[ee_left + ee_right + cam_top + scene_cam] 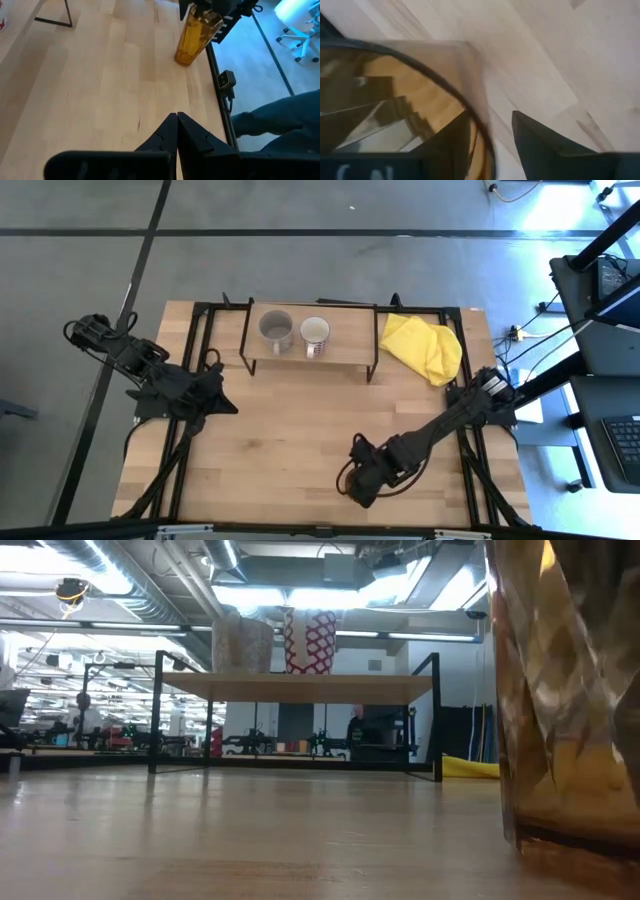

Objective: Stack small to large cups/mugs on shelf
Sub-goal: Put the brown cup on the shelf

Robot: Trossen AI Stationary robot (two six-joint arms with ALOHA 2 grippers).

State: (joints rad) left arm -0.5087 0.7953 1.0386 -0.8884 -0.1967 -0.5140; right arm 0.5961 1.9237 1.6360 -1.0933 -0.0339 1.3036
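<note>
I have the right claw (362, 480) low at the near edge of the tabletop (280, 440), sitting over the amber tumbler (192, 36). In the right wrist view one finger (452, 142) is inside the tumbler's rim and the other outside it, straddling the wall; I cannot tell whether they actually pinch the glass. The tumbler stands upright on the tabletop, close to the low camera. The grey mug (276, 330) and the white mug (314, 333) sit side by side on the shelf (350, 340), grey to the left, well apart from the tumbler. My left claw (177, 131) waits on the left side of the tabletop, its fingers pressed together and holding nothing. A yellow cloth (424, 346) lies just right of the shelf
</note>
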